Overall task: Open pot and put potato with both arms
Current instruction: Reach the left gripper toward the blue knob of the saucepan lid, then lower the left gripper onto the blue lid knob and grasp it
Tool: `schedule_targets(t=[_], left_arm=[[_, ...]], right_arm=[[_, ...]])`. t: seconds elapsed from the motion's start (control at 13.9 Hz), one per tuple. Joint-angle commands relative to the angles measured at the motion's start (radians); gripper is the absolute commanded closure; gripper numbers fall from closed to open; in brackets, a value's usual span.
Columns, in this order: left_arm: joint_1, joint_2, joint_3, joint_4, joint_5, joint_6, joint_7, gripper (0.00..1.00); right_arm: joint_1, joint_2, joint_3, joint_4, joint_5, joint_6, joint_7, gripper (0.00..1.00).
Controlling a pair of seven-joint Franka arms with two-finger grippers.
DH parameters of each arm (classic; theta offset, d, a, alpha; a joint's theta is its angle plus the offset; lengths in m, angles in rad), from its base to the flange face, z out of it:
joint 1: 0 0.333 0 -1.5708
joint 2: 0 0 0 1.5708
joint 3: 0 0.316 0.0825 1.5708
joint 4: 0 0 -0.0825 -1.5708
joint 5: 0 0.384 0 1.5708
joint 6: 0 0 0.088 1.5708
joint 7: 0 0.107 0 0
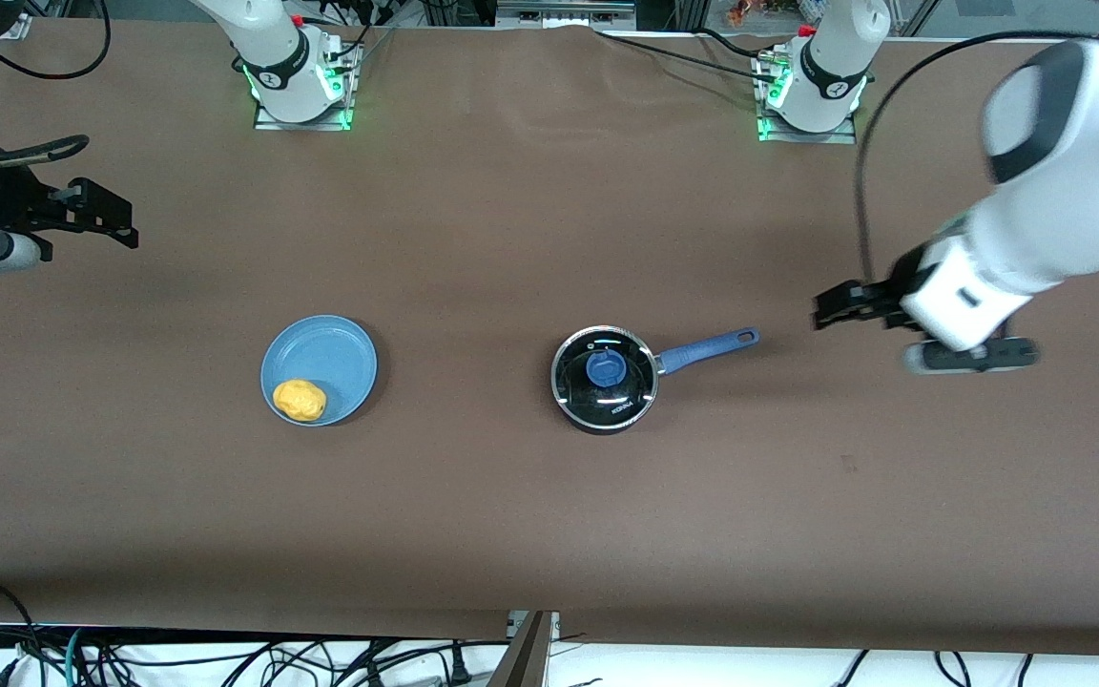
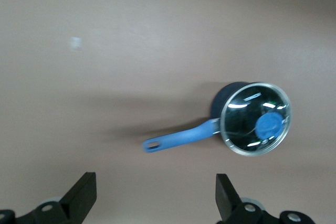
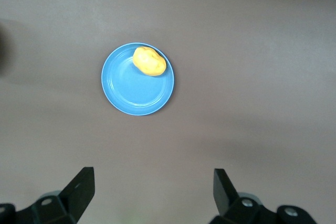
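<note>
Mid-table sits the pot (image 1: 604,380), lid (image 1: 605,375) on, handle pointing two o'clock toward my left gripper (image 1: 836,310), spread open, nearest. Over at nine, the potato (image 1: 299,400) rests on its plate (image 1: 340,348); right gripper (image 1: 106,218) hovers open.

From my console, the bench (image 1: 511,191) fills nearly the whole front view, covered in a plain brown cloth with faint creases toward twelve o'clock. Light falls evenly from above, leaving soft shadows on the cloth. Along the six o'clock edge I see a white floor strip (image 1: 702,668) crossed by tangled black cables (image 1: 225,658), and a grey bracket (image 1: 526,649) juts up at six. At twelve o'clock, metal framing (image 1: 564,11) shows. A dark cable (image 1: 82,48) loops in at ten o'clock.
</note>
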Motion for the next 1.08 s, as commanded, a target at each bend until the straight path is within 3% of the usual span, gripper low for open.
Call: schedule_targets(t=[0.0, 0.43, 0.65, 1.01], left_arm=[[-0.108, 0.069, 0.012, 0.014, 0.035, 0.092, -0.158, 0.00], [-0.302, 0.239, 0.015, 0.029, 0.110, 0.298, -0.461, 0.00], [-0.328, 0.290, 0.012, 0.040, 0.205, 0.332, -0.514, 0.00], [-0.378, 0.356, 0.014, 0.052, 0.221, 0.422, -0.629, 0.00]], right_arm=[[-0.004, 0.006, 0.001, 0.014, 0.008, -0.015, 0.008, 0.00], [-0.012, 0.008, 0.001, 0.014, 0.008, -0.015, 0.006, 0.00], [-0.012, 0.008, 0.001, 0.014, 0.008, -0.015, 0.006, 0.00], [-0.013, 0.012, -0.001, 0.014, 0.008, -0.015, 0.011, 0.00]])
